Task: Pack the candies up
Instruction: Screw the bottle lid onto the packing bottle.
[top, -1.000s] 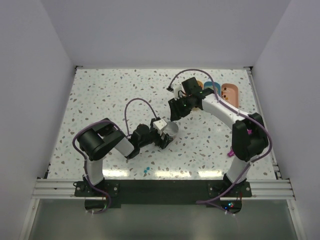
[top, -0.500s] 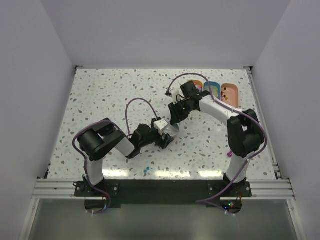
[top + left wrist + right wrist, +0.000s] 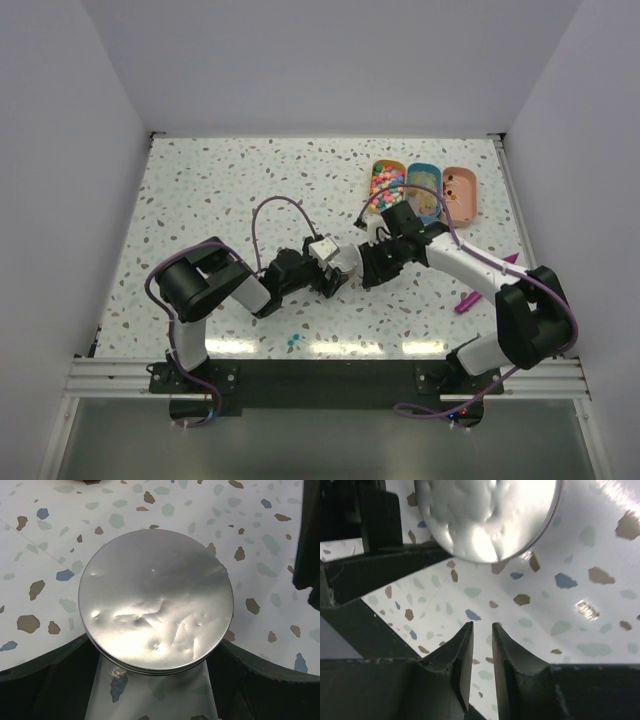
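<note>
A round silver tin (image 3: 155,605) with its lid on sits on the speckled table, so its contents are hidden. It also shows in the top view (image 3: 343,258) and the right wrist view (image 3: 490,510). My left gripper (image 3: 155,647) grips the tin's near sides (image 3: 330,272). My right gripper (image 3: 482,625) is empty, its jaws nearly together, low over the table just right of the tin (image 3: 372,270). A few dark specks of candies show in the salmon tray (image 3: 461,188). The purple scoop (image 3: 467,303) lies at the right.
An orange tray with bright pastel candies (image 3: 386,178) and a blue tray with yellowish candies (image 3: 423,182) stand at the back right beside the salmon tray. Loose blue bits (image 3: 292,342) lie near the front edge. Walls surround the table.
My right arm has swung from over the trays toward the front, and its gripper now sits low beside the tin. The left arm and the tin have not moved.
</note>
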Motion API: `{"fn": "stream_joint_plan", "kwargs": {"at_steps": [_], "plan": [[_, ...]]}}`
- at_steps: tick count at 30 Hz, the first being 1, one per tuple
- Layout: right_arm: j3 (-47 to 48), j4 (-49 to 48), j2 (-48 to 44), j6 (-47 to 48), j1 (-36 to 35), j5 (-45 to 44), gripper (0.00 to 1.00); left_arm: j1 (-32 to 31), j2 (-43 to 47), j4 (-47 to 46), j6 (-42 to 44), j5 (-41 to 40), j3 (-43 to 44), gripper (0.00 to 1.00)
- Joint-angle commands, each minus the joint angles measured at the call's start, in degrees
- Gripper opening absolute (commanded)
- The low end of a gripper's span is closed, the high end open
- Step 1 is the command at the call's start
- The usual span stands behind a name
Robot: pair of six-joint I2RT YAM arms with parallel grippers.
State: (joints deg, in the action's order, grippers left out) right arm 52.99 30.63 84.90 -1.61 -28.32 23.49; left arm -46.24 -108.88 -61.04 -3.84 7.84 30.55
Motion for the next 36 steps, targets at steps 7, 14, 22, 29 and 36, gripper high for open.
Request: {"fn": "stream_joint_plan", "kwargs": {"at_steps": [7,14,22,29,36], "plan": [[10.89,3.12,2.71,1.25,1.16,-1.78,0.44,0.36,-0.72,0.39,0.94,-1.86,0.74,0.84],[26.35,4.79,16.60,10.65,1.16,4.46,0.52,0.45,-0.89,0.04,1.02,-0.89,0.74,0.85],[32.34,7.24,23.99,15.22,-0.16,7.46,0.35,0.45,-0.90,0.48,1.11,-1.07,0.83,0.85],[27.71,10.58,22.50,16.20,-0.42,6.49,0.26,0.36,-0.81,1.71,0.85,-4.23,1.27,0.84],[15.14,10.95,15.48,9.63,-2.70,6.75,0.21,0.36,-1.16,3.73,-0.12,-7.66,2.15,0.83]]}}
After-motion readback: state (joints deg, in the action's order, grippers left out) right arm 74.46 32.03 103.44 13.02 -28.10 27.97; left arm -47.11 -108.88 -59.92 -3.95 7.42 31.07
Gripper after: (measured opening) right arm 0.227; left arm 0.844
